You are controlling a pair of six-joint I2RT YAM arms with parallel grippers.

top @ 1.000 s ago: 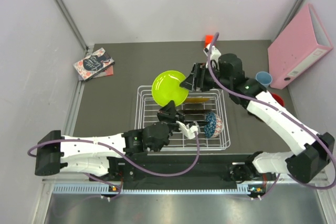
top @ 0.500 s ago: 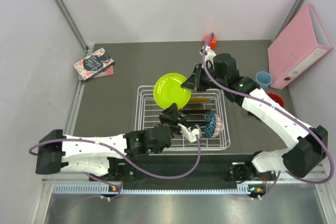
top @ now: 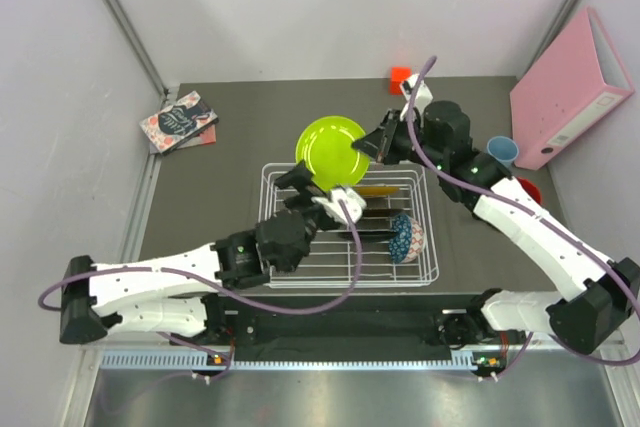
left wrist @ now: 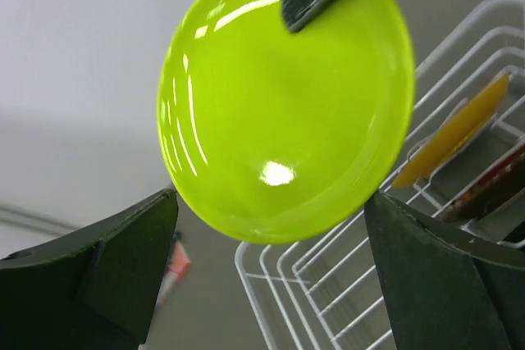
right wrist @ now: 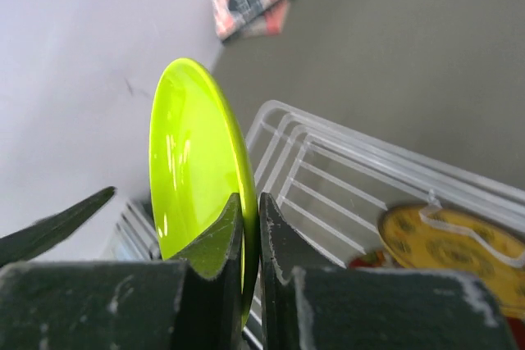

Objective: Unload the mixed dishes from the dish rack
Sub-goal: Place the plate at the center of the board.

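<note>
Since the earlier frame the left claw [top: 300, 187] has been raised from the middle of the rack [top: 263, 232] toward its far edge, and the green plate [top: 333, 150] has been carried slightly farther back. The plate is held on edge above the rack's far edge, left of its middle, its rim pinched by the closed right claw [top: 372, 147]. The left claw is spread wide and empty just on the rack's side of the plate, whose face is turned toward it. A handover is judged likely; for that, the rim would have to be met edge-on.
</note>
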